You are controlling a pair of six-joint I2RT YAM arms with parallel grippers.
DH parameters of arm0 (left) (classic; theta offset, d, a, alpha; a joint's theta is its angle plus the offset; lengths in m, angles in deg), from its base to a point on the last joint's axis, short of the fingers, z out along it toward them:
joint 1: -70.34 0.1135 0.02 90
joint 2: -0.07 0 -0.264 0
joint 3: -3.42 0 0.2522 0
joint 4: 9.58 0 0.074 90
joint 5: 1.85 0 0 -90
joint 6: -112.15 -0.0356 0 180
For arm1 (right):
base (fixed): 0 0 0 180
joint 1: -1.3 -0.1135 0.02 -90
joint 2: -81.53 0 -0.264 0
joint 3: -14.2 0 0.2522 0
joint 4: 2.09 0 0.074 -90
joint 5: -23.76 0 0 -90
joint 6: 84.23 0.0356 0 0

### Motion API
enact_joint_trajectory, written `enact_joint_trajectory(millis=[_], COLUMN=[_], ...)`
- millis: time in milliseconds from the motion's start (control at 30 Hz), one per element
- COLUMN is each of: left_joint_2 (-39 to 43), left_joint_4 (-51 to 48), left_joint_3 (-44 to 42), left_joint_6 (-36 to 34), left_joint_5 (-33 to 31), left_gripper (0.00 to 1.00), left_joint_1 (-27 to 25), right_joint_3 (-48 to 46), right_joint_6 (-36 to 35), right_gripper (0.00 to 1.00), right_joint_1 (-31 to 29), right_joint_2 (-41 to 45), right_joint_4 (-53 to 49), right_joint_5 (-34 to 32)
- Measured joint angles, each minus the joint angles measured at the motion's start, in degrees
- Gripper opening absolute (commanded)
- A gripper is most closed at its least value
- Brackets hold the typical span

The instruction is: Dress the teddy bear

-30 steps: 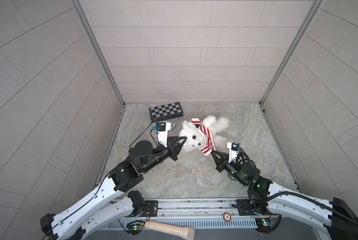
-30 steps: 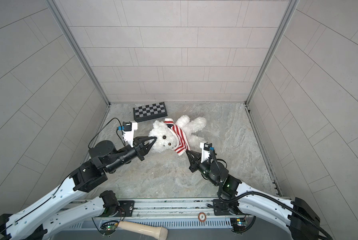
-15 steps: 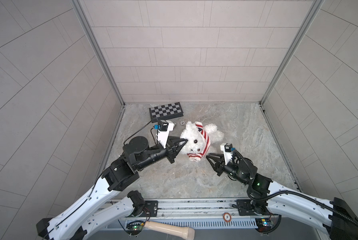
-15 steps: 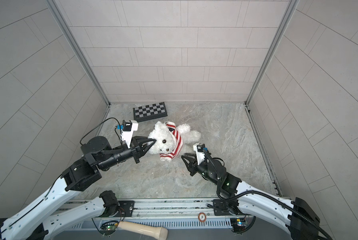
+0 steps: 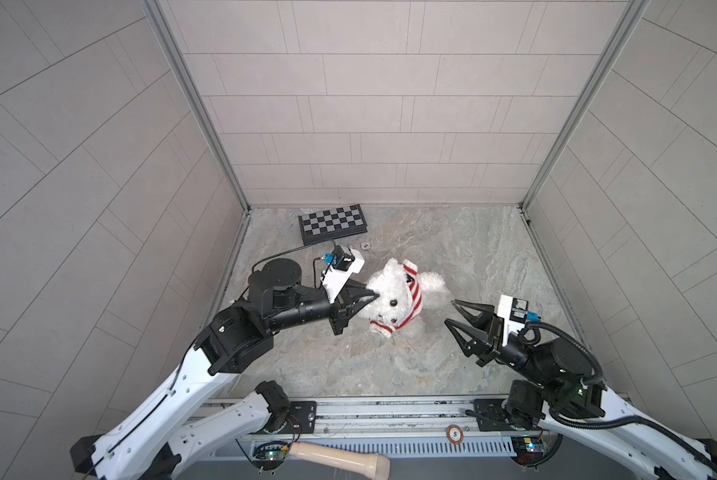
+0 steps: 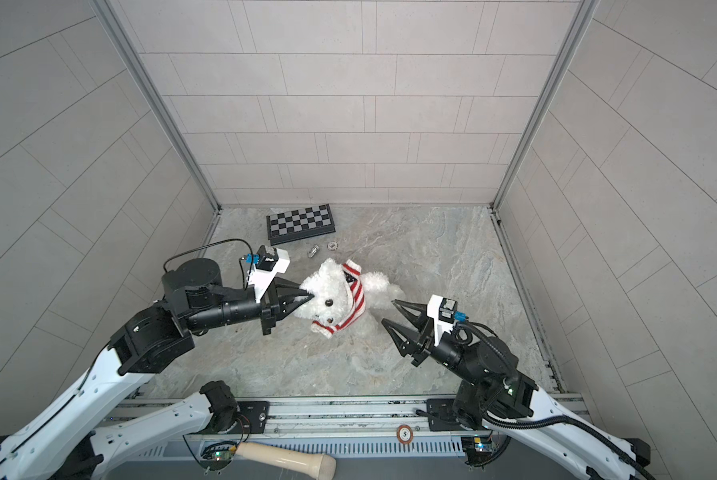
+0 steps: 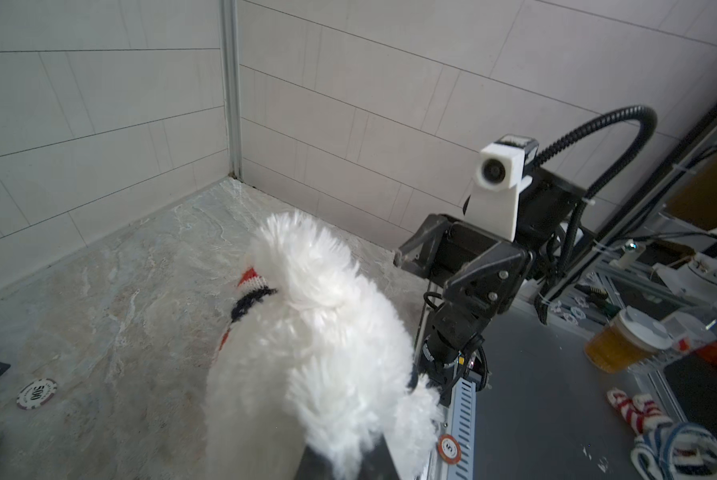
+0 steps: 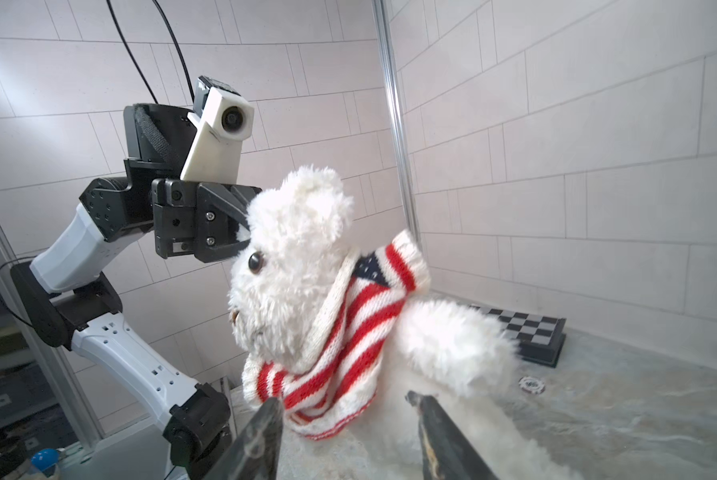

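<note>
Nearest, below the front edge, a pale rounded wooden handle (image 5: 340, 459) lying crosswise. Just past it, a silver metal rail (image 5: 390, 409) carrying both arm bases and a small red-rimmed disc marked 5 (image 5: 454, 433). Beyond the rail, a grey marbled tabletop (image 5: 348, 365). On the right of both top views, the black right gripper (image 5: 451, 311) (image 6: 389, 311) with jaws standing apart and nothing between them, tips aimed at the toy and just beside its body, contact not clear. In the right wrist view, two dark fingers (image 8: 261, 440) framing the lower hem of the knit. At about the same depth, mid-table, the fluffy white plush teddy bear (image 5: 390, 297) (image 6: 332, 291) with black bead eyes, propped upright, head held up and lower body down on the marble. Around its neck, a small red-and-white striped knit sweater (image 5: 413, 297) (image 8: 361, 332) with a navy patch, bunched like a collar — one furry arm sticking out bare beneath it. From the left, the black left gripper (image 5: 369, 296) (image 6: 307, 296), jaws pinched together on the fur at the side of the head near an ear. From the left wrist, the same bear (image 7: 319, 353) filling the middle of the frame. Farther back on bare marble, a round poker chip (image 5: 365, 246) with a dark-and-white rim and, in a top view, a small shiny metal piece (image 6: 314, 250) just beside it. Farther still, near the back-left corner, a folded black-and-grey checkered board (image 5: 332, 223) lying flat. Last — pale tiled walls (image 5: 369, 104) on three sides.
</note>
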Motion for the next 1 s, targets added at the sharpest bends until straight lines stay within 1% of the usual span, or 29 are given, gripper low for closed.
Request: enact_joint_trajectory(millis=[100,233,433,500,567,633,667,800,833,867,933,1000], left_joint_2=[-1.62,-3.39,-4.98,-5.18,-5.18,-5.18,-5.18,-5.14,-5.09,-5.01,-4.63,-4.17], left_joint_4=[-5.57,-12.26,-18.78,-19.85,-20.46,-20.7,-20.72,-20.72,-20.72,-20.7,-20.5,-20.35], left_joint_3=[3.37,6.62,10.47,10.99,11.02,11.02,11.02,11.02,11.02,11.02,10.97,10.91], left_joint_6=[-4.9,-10.32,-15.65,-16.55,-17.0,-17.25,-17.31,-17.35,-17.35,-17.33,-17.18,-16.96], left_joint_5=[2.8,5.7,7.21,7.52,7.69,7.74,7.78,7.98,8.0,8.0,7.96,7.54], left_gripper=[0.0,0.0,0.0,0.0,0.0,0.0,0.0,0.0,0.0,0.0,0.0,0.0], left_joint_1=[0.0,0.0,0.0,0.0,0.0,0.0,0.0,0.0,0.0,0.0,0.0,0.0], right_joint_3=[3.54,7.89,12.81,13.55,14.43,15.28,15.37,15.32,15.32,15.32,15.32,15.32], right_joint_6=[-5.22,-10.69,-15.72,-16.94,-17.81,-18.49,-18.82,-19.39,-19.45,-19.58,-19.47,-19.91], right_gripper=[0.59,0.61,0.6,0.58,0.52,0.42,0.39,0.29,0.25,0.19,0.01,0.0], right_joint_1=[0.0,0.0,0.0,0.0,0.0,0.0,0.0,0.0,0.0,0.0,0.0,0.0], right_joint_2=[-3.08,-10.73,-17.03,-18.6,-19.85,-21.24,-21.66,-23.54,-23.8,-23.89,-24.0,-23.98], right_joint_4=[-3.34,-6.6,-9.7,-10.36,-10.8,-10.73,-10.56,-10.62,-10.6,-10.6,-10.56,-10.49], right_joint_5=[0.59,2.27,5.44,6.58,8.02,9.44,9.94,11.52,11.61,11.67,11.85,12.04])
